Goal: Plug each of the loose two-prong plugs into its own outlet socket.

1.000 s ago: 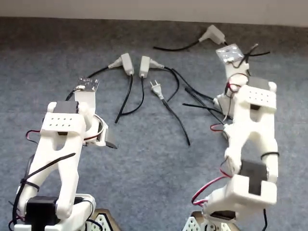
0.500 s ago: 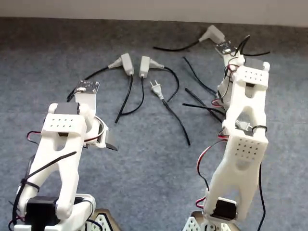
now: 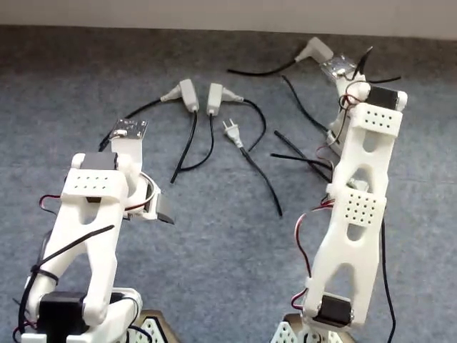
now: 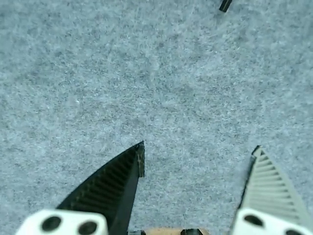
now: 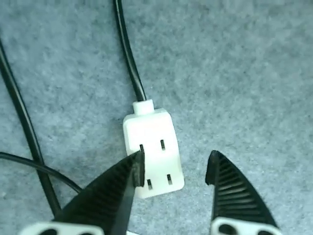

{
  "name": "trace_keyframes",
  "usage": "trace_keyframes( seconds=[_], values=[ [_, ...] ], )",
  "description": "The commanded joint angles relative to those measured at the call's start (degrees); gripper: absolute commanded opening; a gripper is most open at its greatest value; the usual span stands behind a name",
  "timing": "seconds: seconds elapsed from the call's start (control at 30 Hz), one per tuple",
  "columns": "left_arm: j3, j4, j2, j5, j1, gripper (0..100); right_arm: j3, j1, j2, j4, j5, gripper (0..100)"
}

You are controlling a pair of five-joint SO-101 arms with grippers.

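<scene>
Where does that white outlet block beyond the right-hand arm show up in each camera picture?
High view: white outlet block, upper right, beside an arm's tip.
Right wrist view: not in view; the outlet at the open jaws' tips is another.
Left wrist view: grey carpet there.

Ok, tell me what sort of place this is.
Probably a robot test bench, not a home: a grey felt table, a left arm and right arm, and a loose plug and socket laid out.
</scene>
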Motion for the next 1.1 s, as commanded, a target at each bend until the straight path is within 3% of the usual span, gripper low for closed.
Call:
trace_keyframes(
  seconds=[0.0, 0.17, 0.73, 1.07],
  values=[
    [-0.13, -0.62, -1.36, 0.35, 0.75, 33, -1.36, 1.01, -1.71, 2.33, 0.7, 21.7],
    [-0.13, -0.62, -1.36, 0.35, 0.66, 33, 3.47, 0.84, -2.24, 2.33, 6.15, 22.0],
    [0.4, -2.2, -1.36, 0.26, 0.57, 33, 4.09, -5.14, -1.63, 2.15, 8.97, 22.1],
    [0.48, -2.2, -1.36, 0.18, 0.57, 33, 6.29, -3.82, 1.27, 1.98, 12.4, 21.6]
  ],
)
